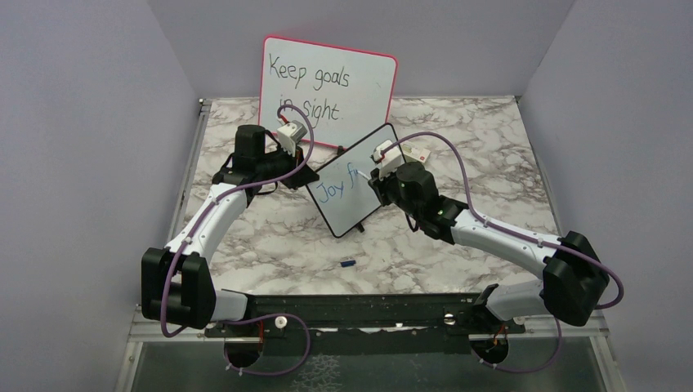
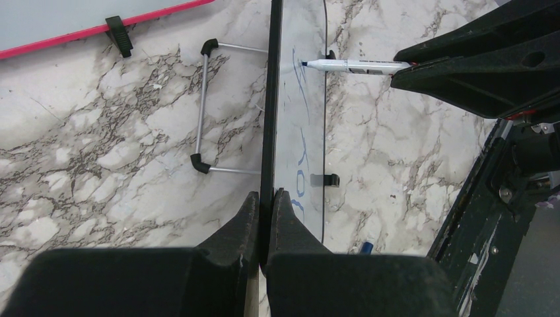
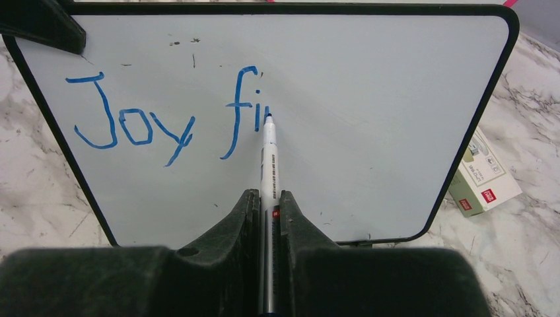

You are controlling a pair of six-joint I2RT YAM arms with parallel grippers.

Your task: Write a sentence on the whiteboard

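Observation:
The small black-framed whiteboard (image 1: 350, 206) stands tilted at the table's middle. Blue letters of the sentence (image 3: 158, 122) read "Joy fi" across its left half. My left gripper (image 2: 266, 195) is shut on the board's left edge, one finger on each face. My right gripper (image 3: 267, 195) is shut on a white marker (image 3: 269, 158). The marker's blue tip touches the board just right of the "i". In the left wrist view the whiteboard (image 2: 310, 112) shows edge-on, with the marker (image 2: 350, 65) meeting its face from the right.
A larger pink-framed whiteboard (image 1: 327, 82) with black handwriting leans at the back. The small board's wire stand (image 2: 205, 105) rests behind it. A blue marker cap (image 1: 346, 262) lies near the front. A small box (image 3: 482, 178) sits right of the board.

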